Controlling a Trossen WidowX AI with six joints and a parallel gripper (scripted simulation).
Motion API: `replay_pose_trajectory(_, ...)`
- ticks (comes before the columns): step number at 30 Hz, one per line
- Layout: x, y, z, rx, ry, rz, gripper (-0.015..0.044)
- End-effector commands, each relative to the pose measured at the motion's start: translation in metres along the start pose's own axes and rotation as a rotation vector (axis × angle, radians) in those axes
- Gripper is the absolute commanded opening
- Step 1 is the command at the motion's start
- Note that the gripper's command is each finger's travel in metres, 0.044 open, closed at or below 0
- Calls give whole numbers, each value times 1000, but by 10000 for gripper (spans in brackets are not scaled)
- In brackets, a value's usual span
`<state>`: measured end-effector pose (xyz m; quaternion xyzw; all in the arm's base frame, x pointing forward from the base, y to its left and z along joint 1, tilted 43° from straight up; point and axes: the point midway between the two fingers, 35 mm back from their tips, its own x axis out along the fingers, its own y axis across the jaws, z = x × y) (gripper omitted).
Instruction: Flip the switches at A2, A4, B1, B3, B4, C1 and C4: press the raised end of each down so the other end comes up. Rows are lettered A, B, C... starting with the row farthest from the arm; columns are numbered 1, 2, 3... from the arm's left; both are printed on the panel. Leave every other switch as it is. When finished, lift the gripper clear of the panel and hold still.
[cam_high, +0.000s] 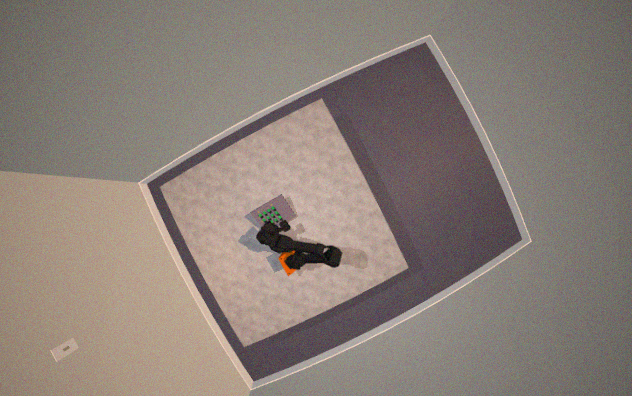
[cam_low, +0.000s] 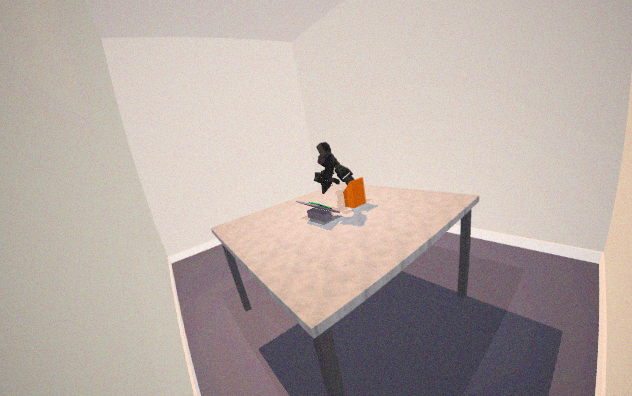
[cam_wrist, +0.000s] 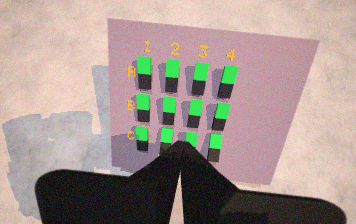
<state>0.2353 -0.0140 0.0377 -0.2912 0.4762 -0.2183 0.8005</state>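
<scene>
Above row C (pinched tight), hand

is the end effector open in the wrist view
No, the end effector is shut, its two dark fingers pressed together into one tip over row C of the panel.

Pale, bare walls meeting in a corner behind the table. Purple floor edged by white skirting. Mottled beige top on dark legs, broad shadow beneath its near corner.
</scene>
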Motion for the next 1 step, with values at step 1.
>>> replay_pose_trajectory(1, 0, 3, 3, 3, 2, -5, 0)
